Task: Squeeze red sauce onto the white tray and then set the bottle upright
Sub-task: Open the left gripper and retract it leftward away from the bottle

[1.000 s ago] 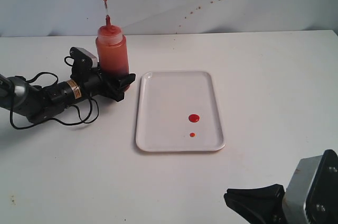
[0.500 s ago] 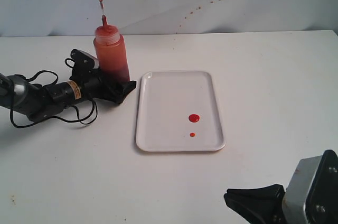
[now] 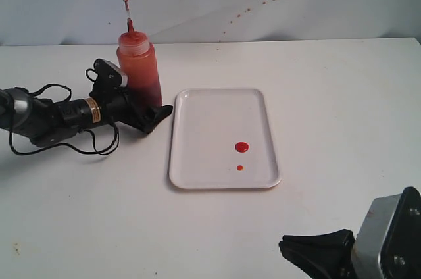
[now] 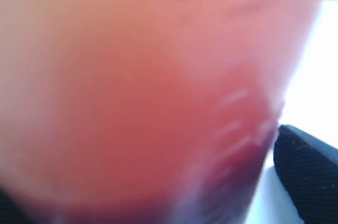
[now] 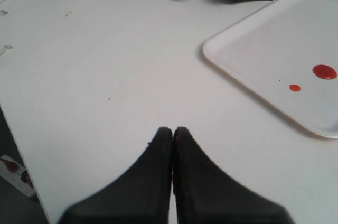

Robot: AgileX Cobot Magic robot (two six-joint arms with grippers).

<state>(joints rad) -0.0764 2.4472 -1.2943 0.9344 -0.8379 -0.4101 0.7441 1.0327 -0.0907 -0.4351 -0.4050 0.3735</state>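
Observation:
The bottle (image 3: 139,68) stands upright on the table just left of the white tray (image 3: 217,121), its thin nozzle pointing up. My left gripper (image 3: 152,104) is open around the bottle's base. In the left wrist view the bottle (image 4: 148,102) fills the picture as an orange-red blur, and a strip of white separates it from one black finger (image 4: 309,176). Two drops of red sauce (image 3: 241,147) lie on the tray's near right part, also seen as red sauce (image 5: 324,71) on the white tray (image 5: 274,49). My right gripper (image 5: 172,131) is shut and empty, low at the front right (image 3: 284,247).
A black cable (image 3: 99,144) loops on the table beside the left arm. Small reddish specks (image 3: 263,2) dot the back wall. The table's edge (image 5: 21,145) runs close to my right gripper, with floor beyond it.
The left gripper's jaws have widened off the bottle. The bottle has shifted slightly left and stands on its own. The right arm has not moved.

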